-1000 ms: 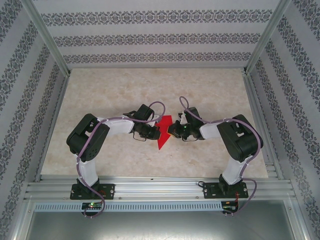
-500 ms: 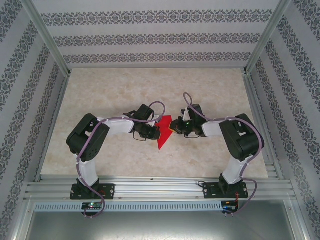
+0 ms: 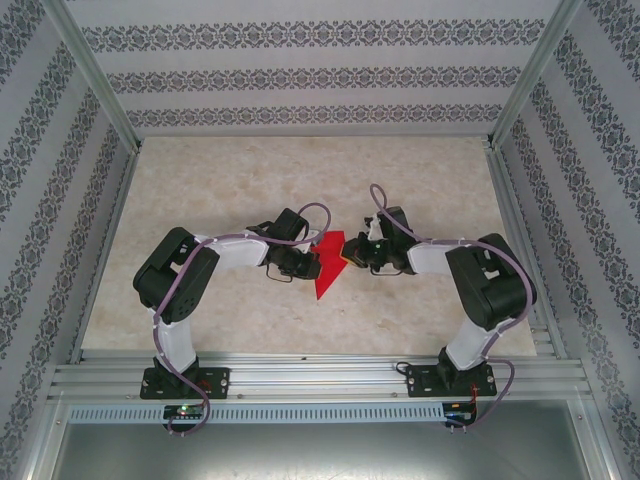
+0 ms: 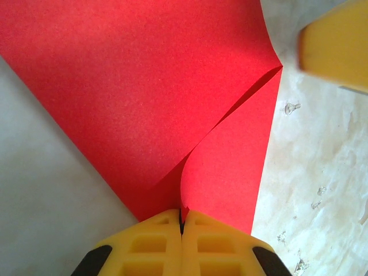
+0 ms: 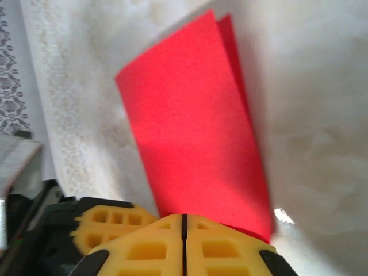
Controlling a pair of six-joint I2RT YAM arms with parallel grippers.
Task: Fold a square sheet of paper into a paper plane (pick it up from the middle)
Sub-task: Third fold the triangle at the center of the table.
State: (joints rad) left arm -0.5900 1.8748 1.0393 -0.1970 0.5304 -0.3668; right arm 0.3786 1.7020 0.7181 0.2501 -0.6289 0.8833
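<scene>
Here: folded red sheet pinched from one side over the middle of the worktop (image 3: 250, 170).
The left fingers (image 3: 302, 262) are pressed together on one edge of the square sheet of paper (image 3: 327, 268). The right fingers (image 3: 347, 252) are pressed together just clear of the sheet, tips facing the left pair. In the left wrist view, the sheet fans out from the closed tips, with a curved crease running away from them. In the right wrist view, two stacked layers lie beyond the closed tips.
</scene>
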